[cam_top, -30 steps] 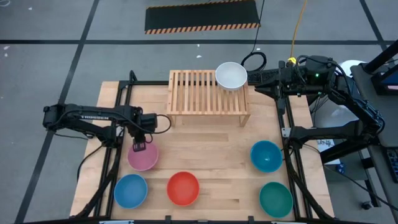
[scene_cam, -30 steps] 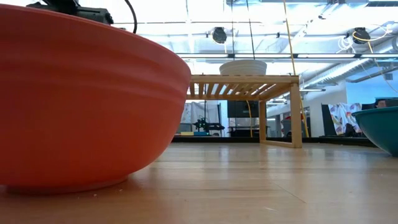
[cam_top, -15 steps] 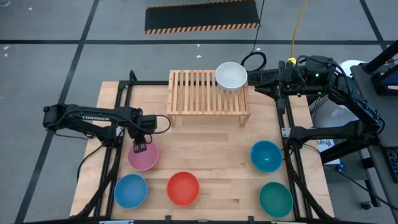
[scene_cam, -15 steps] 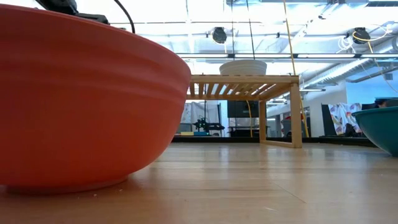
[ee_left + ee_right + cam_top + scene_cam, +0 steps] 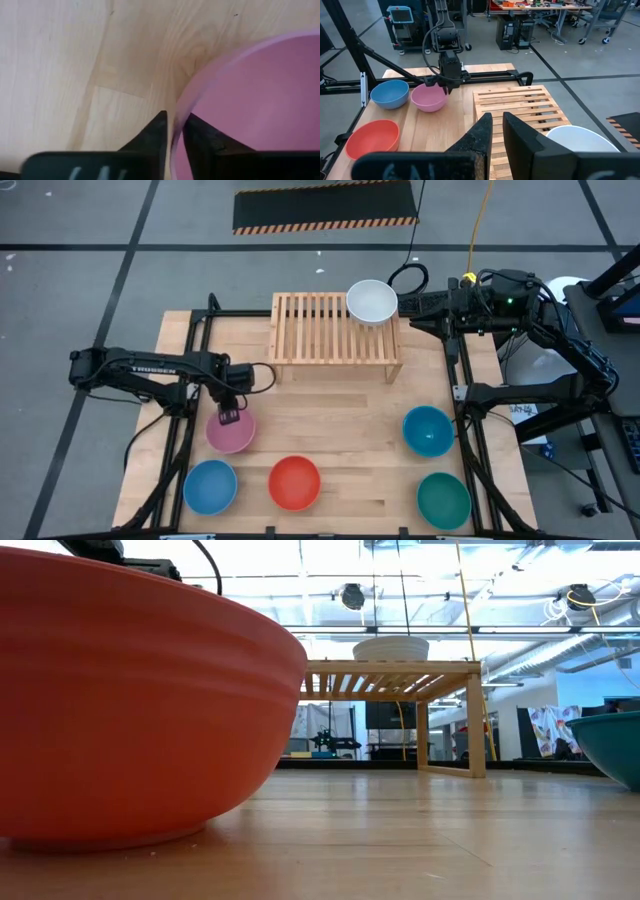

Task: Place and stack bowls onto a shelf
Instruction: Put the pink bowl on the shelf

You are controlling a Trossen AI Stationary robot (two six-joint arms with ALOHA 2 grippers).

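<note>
The pink bowl stands on the table at the left. My left gripper points down over its far rim and is shut on it. The white bowl sits on the far right corner of the shelf. Red and blue bowls stand near the front edge, teal-blue and green bowls at the right. My right gripper hangs high beyond the shelf's right end, shut, holding nothing. My left gripper pinches the pink bowl's rim at its far side, one finger inside the bowl and one outside. The fingers come from above, pointing down. The bowl stands upright with its base on the table.
The black arm frames run along the table's left and right sides. In the low view the red bowl fills the left and hides the pink bowl. Bare tabletop lies between the shelf and the front bowls.
My left gripper has stayed over the pink bowl's far rim and its fingers have drawn together onto it. The bowl has not moved.
</note>
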